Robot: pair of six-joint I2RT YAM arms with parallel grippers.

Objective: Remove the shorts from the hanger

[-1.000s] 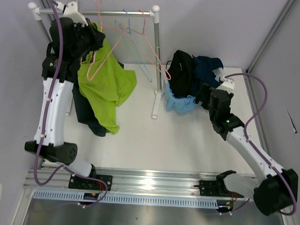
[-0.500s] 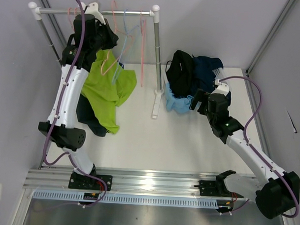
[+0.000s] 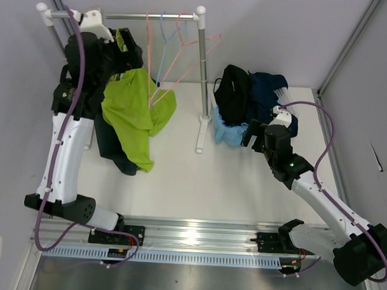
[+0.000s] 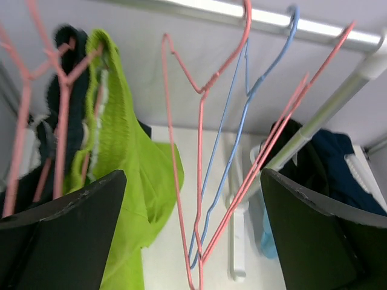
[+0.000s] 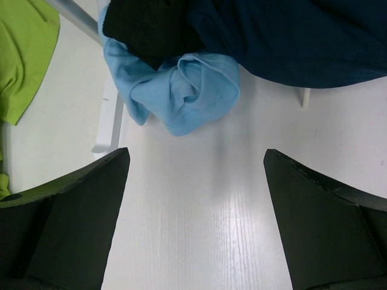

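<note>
The white table carries a clothes rail at upper left. Lime green shorts hang there over dark blue-green shorts. Black shorts, navy shorts and light blue shorts lie heaped at upper centre. The left hand is spread wide and empty by the hangers. The right hand gapes empty near the light blue pair.
</note>
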